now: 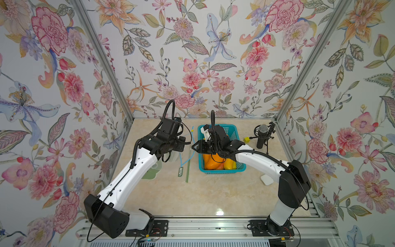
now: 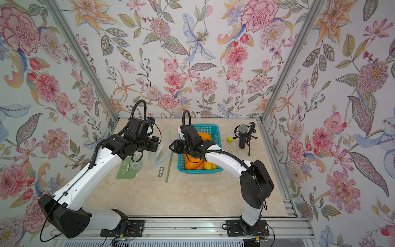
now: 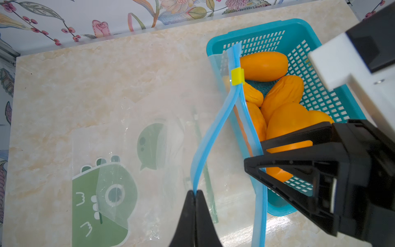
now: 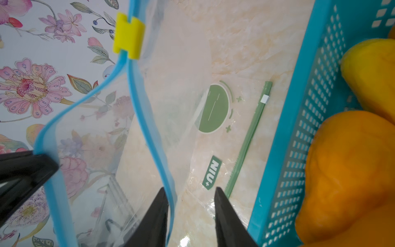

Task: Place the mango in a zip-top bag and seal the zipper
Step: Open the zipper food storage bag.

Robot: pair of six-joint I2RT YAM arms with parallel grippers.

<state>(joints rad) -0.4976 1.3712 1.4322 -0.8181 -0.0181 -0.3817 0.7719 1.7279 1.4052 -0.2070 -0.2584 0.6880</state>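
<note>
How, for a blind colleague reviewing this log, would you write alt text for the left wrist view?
The left end effector pinches one blue rim of a clear zip-top bag, its mouth parted as far as a yellow slider. The right end effector, open, sits at the other rim beside a teal basket of orange mangoes.

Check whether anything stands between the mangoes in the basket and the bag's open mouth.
Yes: the basket wall and the right gripper, open around one blue lip, sit between mangoes and bag. The left gripper pinches the other lip.
</note>
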